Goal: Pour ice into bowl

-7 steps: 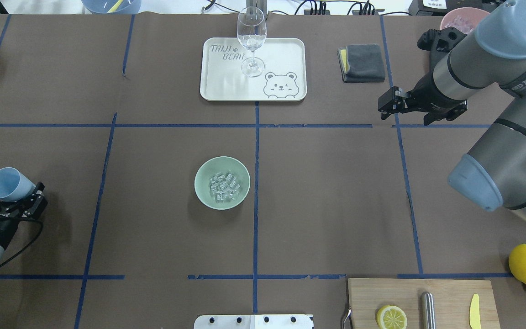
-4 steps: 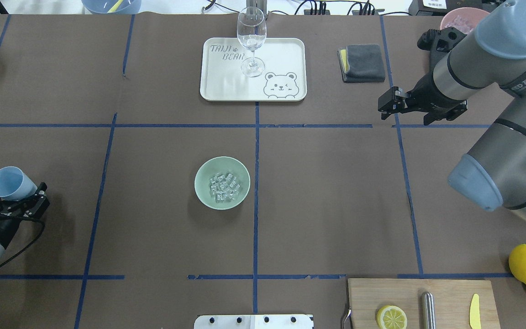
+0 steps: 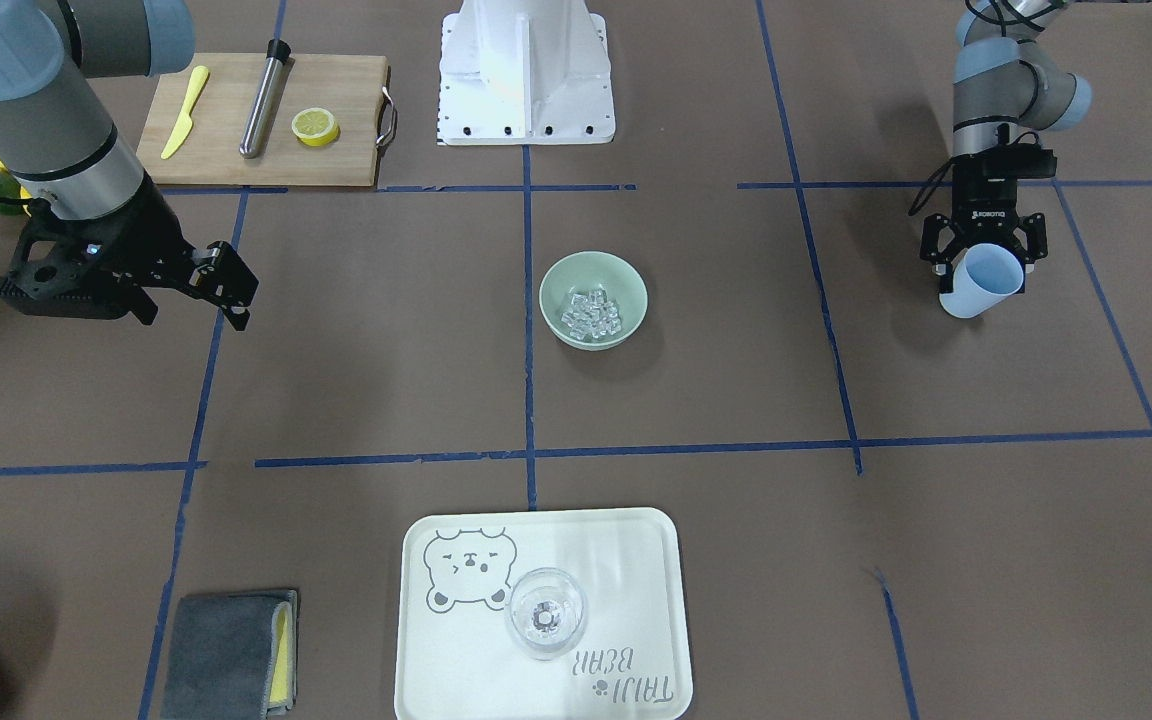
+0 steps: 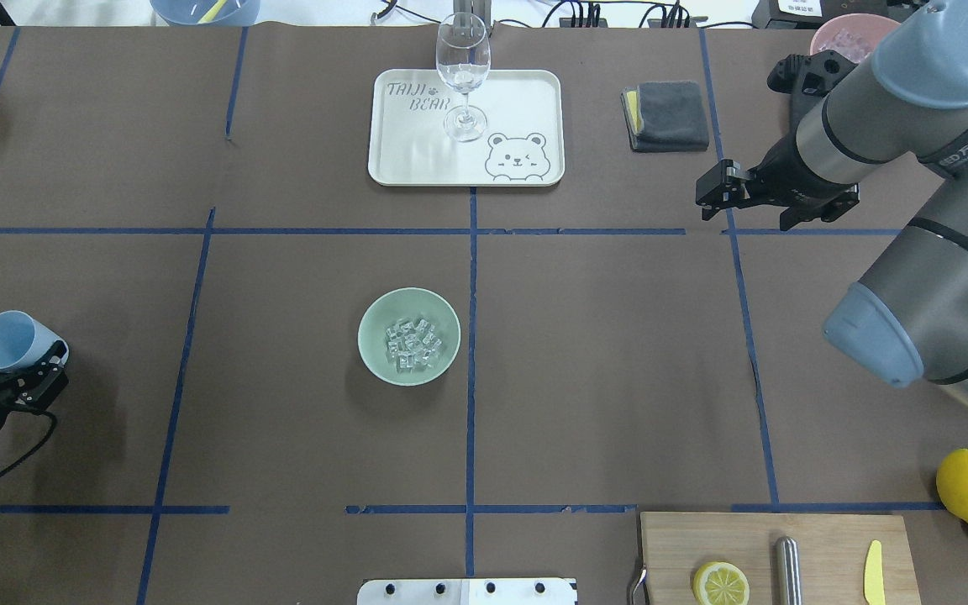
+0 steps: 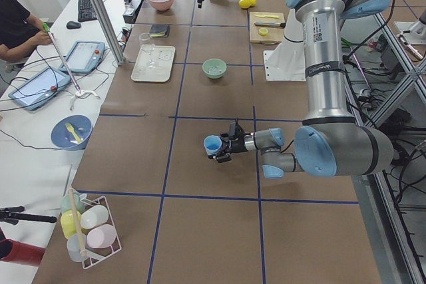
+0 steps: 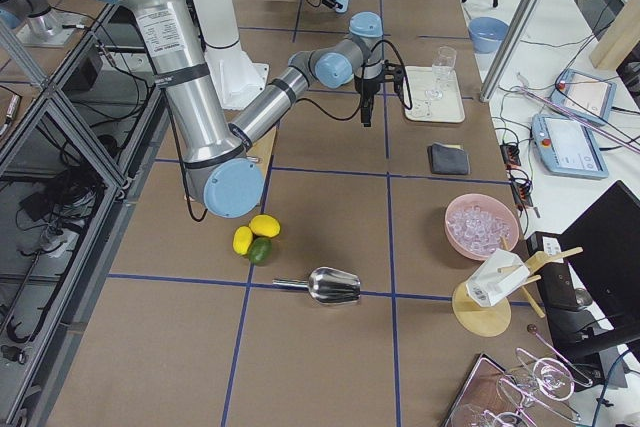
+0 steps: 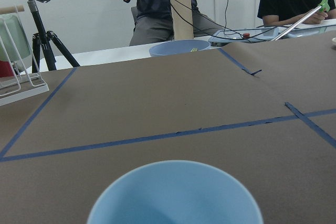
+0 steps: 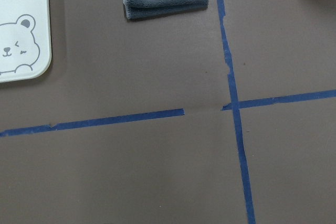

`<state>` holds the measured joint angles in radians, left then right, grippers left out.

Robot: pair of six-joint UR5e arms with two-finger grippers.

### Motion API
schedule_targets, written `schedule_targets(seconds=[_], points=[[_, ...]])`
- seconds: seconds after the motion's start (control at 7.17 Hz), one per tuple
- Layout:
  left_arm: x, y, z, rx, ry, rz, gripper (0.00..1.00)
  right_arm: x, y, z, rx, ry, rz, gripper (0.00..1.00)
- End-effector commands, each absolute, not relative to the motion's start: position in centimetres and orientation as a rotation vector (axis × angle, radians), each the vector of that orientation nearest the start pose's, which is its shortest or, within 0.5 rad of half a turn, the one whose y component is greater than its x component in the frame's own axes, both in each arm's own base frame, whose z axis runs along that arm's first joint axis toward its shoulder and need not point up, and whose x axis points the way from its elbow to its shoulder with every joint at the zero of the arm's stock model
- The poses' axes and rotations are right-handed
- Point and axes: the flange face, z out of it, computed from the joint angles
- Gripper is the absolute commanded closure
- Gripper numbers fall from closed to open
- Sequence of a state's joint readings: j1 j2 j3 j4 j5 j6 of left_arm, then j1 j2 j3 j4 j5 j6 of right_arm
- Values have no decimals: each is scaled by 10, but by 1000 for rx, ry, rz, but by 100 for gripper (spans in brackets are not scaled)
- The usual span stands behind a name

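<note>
The mint-green bowl [image 4: 373, 360] stands at the table's middle and holds the heap of clear ice [image 4: 413, 343]. It also shows in the front-facing view [image 3: 558, 283] with the ice [image 3: 591, 314]. My left gripper [image 4: 7, 380] is open around a light blue cup [image 4: 12, 343] at the far left edge, well away from the bowl. The cup stands upright with its mouth up and looks empty in the left wrist view [image 7: 176, 195]. My right gripper [image 4: 705, 202] hangs open and empty at the back right, above a blue tape crossing.
A white bear tray [image 4: 526, 92] with a clear wine glass [image 4: 463, 71] is at the back. A grey cloth [image 4: 669, 113] and a pink container [image 4: 845, 38] are at the back right. A cutting board [image 4: 828, 538] with a lemon half, and whole lemons [image 4: 967, 486], are at the front right.
My left gripper has drawn back to the left and slightly toward the robot, leaving the blue cup in place. The right arm, bowl and ice have not moved.
</note>
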<state>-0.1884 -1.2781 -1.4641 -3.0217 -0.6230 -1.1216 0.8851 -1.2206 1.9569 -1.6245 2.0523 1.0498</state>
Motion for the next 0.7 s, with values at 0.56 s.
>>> schedule_targets(seconds=[0.56], points=[[263, -249, 655, 929, 720, -35, 0, -294, -496, 299, 81, -816, 178, 0]])
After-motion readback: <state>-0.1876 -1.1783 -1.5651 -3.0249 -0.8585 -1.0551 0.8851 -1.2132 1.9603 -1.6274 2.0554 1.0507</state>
